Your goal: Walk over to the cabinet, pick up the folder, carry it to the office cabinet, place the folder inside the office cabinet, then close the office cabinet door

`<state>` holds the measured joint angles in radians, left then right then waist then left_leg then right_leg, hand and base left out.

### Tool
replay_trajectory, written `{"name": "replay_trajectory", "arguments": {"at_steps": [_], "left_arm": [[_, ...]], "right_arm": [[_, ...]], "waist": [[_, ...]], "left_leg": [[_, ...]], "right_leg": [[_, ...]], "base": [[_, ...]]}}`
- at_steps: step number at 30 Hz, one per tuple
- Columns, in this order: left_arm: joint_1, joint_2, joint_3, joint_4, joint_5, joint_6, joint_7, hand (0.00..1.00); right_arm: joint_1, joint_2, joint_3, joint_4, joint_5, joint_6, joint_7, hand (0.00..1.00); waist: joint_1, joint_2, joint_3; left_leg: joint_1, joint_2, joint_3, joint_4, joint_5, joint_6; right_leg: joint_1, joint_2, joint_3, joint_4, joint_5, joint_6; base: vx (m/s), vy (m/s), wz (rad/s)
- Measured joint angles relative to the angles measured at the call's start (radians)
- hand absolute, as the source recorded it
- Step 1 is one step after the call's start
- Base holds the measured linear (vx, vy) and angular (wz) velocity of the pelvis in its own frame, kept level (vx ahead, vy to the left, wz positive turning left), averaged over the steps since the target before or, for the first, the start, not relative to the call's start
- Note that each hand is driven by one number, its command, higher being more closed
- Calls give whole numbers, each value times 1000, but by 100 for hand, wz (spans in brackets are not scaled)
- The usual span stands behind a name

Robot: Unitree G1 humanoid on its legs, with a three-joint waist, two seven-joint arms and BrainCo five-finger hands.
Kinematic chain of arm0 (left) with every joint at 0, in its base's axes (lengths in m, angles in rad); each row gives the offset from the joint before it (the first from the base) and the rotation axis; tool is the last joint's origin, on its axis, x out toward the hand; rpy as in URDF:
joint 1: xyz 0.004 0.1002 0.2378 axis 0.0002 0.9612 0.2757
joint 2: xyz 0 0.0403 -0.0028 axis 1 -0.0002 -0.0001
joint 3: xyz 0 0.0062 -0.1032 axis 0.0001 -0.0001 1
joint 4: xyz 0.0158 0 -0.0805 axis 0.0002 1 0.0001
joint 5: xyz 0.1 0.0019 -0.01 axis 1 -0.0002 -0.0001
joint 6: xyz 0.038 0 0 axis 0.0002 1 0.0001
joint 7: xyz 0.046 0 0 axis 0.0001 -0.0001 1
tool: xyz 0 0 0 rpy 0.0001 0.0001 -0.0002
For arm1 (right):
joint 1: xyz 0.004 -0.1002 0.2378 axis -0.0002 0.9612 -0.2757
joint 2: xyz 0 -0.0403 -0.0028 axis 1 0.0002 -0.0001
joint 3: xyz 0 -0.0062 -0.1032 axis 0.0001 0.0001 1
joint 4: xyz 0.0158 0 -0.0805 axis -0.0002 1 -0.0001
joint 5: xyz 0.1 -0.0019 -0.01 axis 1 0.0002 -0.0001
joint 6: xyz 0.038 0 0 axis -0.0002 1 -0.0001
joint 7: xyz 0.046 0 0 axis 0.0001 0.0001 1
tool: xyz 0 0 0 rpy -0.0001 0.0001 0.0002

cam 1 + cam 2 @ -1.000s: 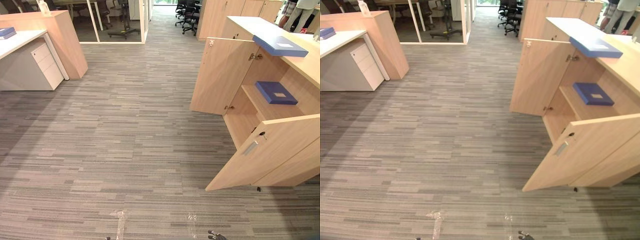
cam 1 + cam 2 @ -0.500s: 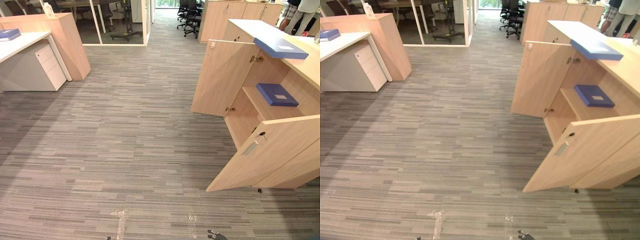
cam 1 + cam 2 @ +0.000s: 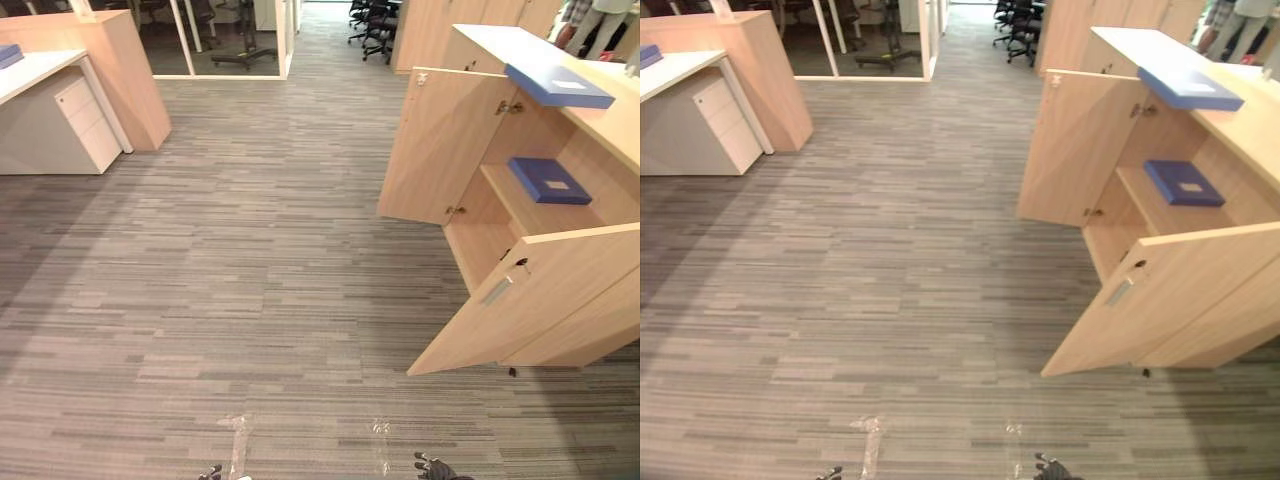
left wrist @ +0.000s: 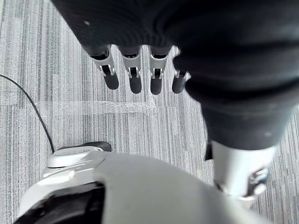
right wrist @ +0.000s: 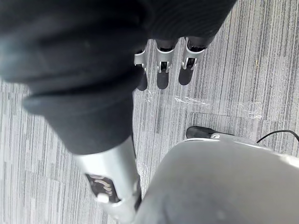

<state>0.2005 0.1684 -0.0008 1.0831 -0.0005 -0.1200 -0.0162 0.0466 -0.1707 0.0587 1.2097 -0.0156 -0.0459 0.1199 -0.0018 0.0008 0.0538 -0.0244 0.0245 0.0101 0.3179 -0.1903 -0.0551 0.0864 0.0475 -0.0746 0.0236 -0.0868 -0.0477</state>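
While both hang over the carpet (image 3: 250, 250), the left hand (image 4: 135, 77) and the right hand (image 5: 162, 74) are seen with fingers straight and relaxed, and nothing is held. Further out, at the right, the office cabinet (image 3: 610, 130) is found with its far door (image 3: 440, 140) and near door (image 3: 530, 300) standing open. A shelf folder (image 3: 548, 181) (blue, lying flat) is kept inside on the shelf. A top folder (image 3: 558, 86) is laid on the cabinet's top, overhanging its edge. A desk folder (image 3: 8, 55) is glimpsed on the white desk (image 3: 40, 68), far left. Three folders and two doors are counted.
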Motion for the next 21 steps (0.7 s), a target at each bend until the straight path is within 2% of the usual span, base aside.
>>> {"name": "replay_trajectory", "arguments": {"at_steps": [1, 3, 4, 5, 6, 8, 10, 11, 13, 14, 15, 17, 18, 19, 20, 21], "left_arm": [[1, -1, 23, -14, -1, 0, 2, 0], [6, -15, 49, -44, -4, -3, 8, 0], [8, -26, 65, -56, -9, -4, 10, 0], [7, -30, 85, -63, -21, -6, 13, 0], [7, -38, 93, -66, -33, -6, 16, 0], [0, -38, 96, -66, -41, -7, 22, 0], [-9, -36, 96, -66, -45, -7, 25, 0], [-13, -31, 95, -66, -52, -7, 29, 0], [-12, -30, 91, -66, -61, -7, 32, 0], [-8, -35, 85, -64, -67, -7, 35, 0], [-6, -37, 82, -52, -69, -6, 37, 0], [-14, -12, 80, -50, -54, -7, 37, 0], [-22, -12, 80, -35, -46, -7, 37, 0], [-19, -12, 78, -34, -43, -8, 37, 0], [-15, -13, 72, -34, -41, -8, 37, 0], [-13, -12, 57, -34, -35, -11, 35, 0]], "right_arm": [[-3, 5, -1, 1, 6, -4, 0, 0], [-4, -1, -11, 2, 18, -5, 3, 0], [-6, -3, -24, 2, 28, -5, 6, 0], [-11, -3, -37, 1, 36, -5, 6, 0], [-13, -4, -36, 3, 35, -4, 7, 0], [-16, -4, -37, 4, 35, -3, 6, 0], [-18, -6, -38, 4, 35, -2, 7, 0], [-18, -6, -38, 4, 34, 3, 7, 0], [-13, -6, -41, 6, 33, 5, 7, 0], [-4, -11, -48, 13, 31, 5, 8, 0], [-3, -3, -82, 23, 28, 5, 9, 0], [-10, 27, -143, 17, 24, 4, 11, 0], [-13, 29, -177, 13, 25, 4, 12, 0], [-13, 30, -194, 8, 27, 5, 13, 0], [-7, 29, -208, -1, 34, 5, 16, 0], [0, 26, -235, -14, 34, 2, 11, 0]], "waist": [[3, -6, 9], [15, 3, 31], [21, 4, 44], [22, 7, 52], [23, 6, 53], [24, -2, 58], [24, -4, 73], [27, -6, 76], [35, -5, 77], [41, 4, 71], [45, 10, 59], [45, -31, 36], [51, -32, 35], [49, -31, 36], [43, -27, 36], [31, -20, 34]], "left_leg": [[-68, 8, 0, 155, -15, -22], [-149, 26, -2, 357, -10, -32], [-188, 36, -3, 445, 0, -48], [-255, 43, -3, 578, -6, -46], [-309, 49, 2, 627, -53, -28], [-378, 53, -1, 585, -86, -17], [-429, 50, -16, 458, -81, -26], [-456, 50, -39, 303, -55, -39], [-444, 51, -66, 147, 1, -39], [-427, 71, -71, 75, 49, -40], [-414, 73, -27, 91, 190, -27], [-386, 21, 57, 92, 171, 38], [-338, -7, 106, 82, 146, 75], [-301, -28, 122, 63, 137, 90], [-237, -64, 144, 28, 125, 110], [-163, -111, 154, -16, 116, 134]], "right_leg": [[1, 3, 8, 15, -10, -8], [1, 17, 39, 47, -31, -17], [2, 23, 57, 65, -45, -26], [7, 25, 75, 91, -66, -33], [10, 17, 97, 97, -75, -37], [19, -12, 111, 93, -90, -20], [43, -54, 121, 82, -110, 7], [71, -93, 128, 66, -125, 43], [106, -132, 130, 52, -142, 81], [123, -147, 134, 59, -156, 105], [135, -177, 134, 84, -160, 135], [52, -264, 139, 230, -121, 159], [-5, -306, 154, 362, -73, 147], [-25, -333, 151, 433, -41, 132], [-59, -377, 134, 548, 21, 102], [-115, -445, 94, 717, 48, 44]], "base": [[31, -7, -39], [61, -14, -45], [135, 16, -51], [199, 56, -45], [214, 74, -38], [285, 163, -30], [351, 251, -20], [333, 245, -15], [398, 294, -29], [479, 362, -52], [594, 476, -58], [620, 489, -67], [521, 398, -70], [518, 416, -59], [491, 450, -37], [552, 527, -13]]}}
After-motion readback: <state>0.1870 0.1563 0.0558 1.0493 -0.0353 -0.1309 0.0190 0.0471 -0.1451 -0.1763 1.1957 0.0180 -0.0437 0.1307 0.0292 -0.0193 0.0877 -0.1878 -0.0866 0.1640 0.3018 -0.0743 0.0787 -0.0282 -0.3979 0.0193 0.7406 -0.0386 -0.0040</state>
